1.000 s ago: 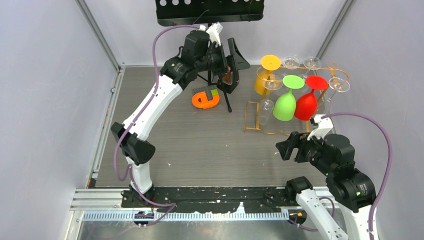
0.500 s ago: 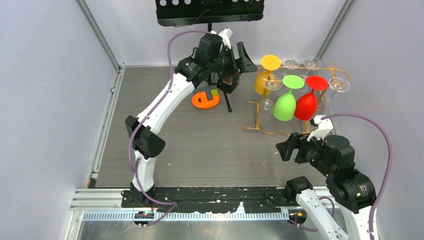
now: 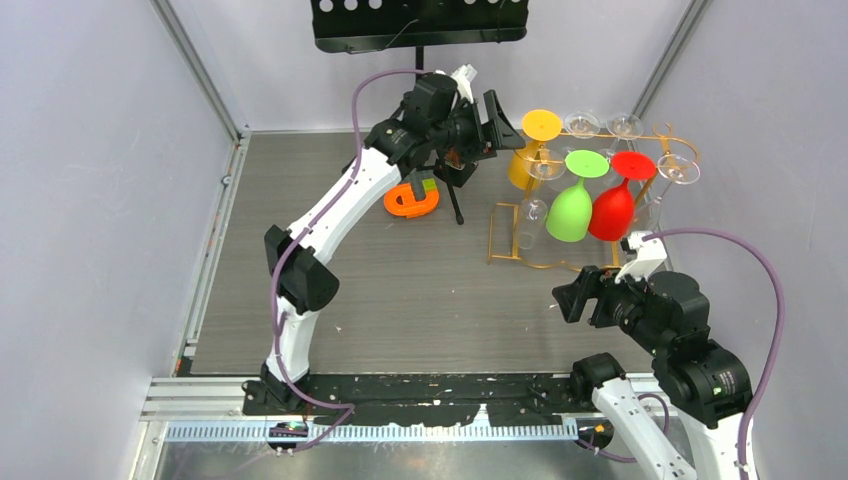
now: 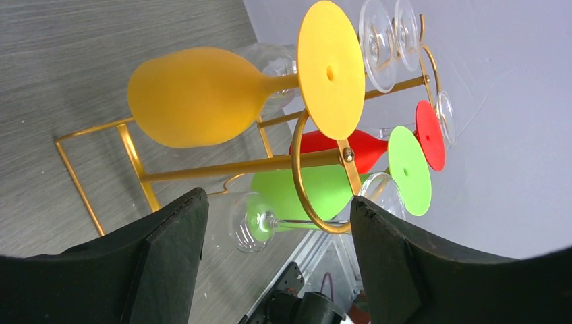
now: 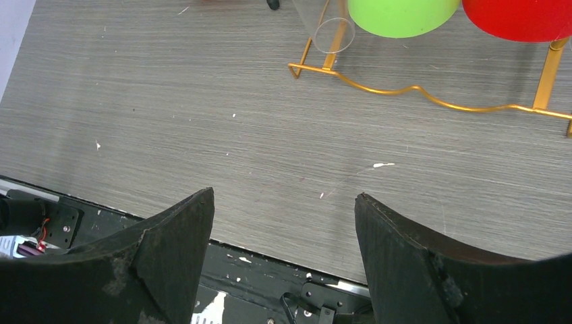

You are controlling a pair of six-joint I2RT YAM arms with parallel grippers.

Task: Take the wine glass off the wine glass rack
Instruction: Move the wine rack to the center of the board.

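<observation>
The gold wire wine glass rack (image 3: 668, 140) stands at the back right with several wine glasses hanging bowl-down. They are a yellow one (image 3: 524, 162), a green one (image 3: 570, 212), a red one (image 3: 611, 210) and clear ones. My left gripper (image 3: 485, 140) is open just left of the yellow glass. In the left wrist view the yellow glass (image 4: 195, 94) and a rack rail (image 4: 236, 165) lie ahead of the left gripper (image 4: 278, 202), nothing between the fingers. My right gripper (image 3: 575, 290) hangs open before the rack's base (image 5: 418, 91), empty (image 5: 283, 197).
A black music stand (image 3: 420, 25) rises at the back, its tripod leg (image 3: 455, 205) beside the left gripper. An orange U-shaped piece (image 3: 412, 198) lies left of the rack. A clear glass (image 5: 330, 30) hangs at the rack's front left corner. Walls close in on both sides.
My left arm has swung right, bringing its gripper from the music stand's pole up to the yellow glass. The right arm has not moved.
</observation>
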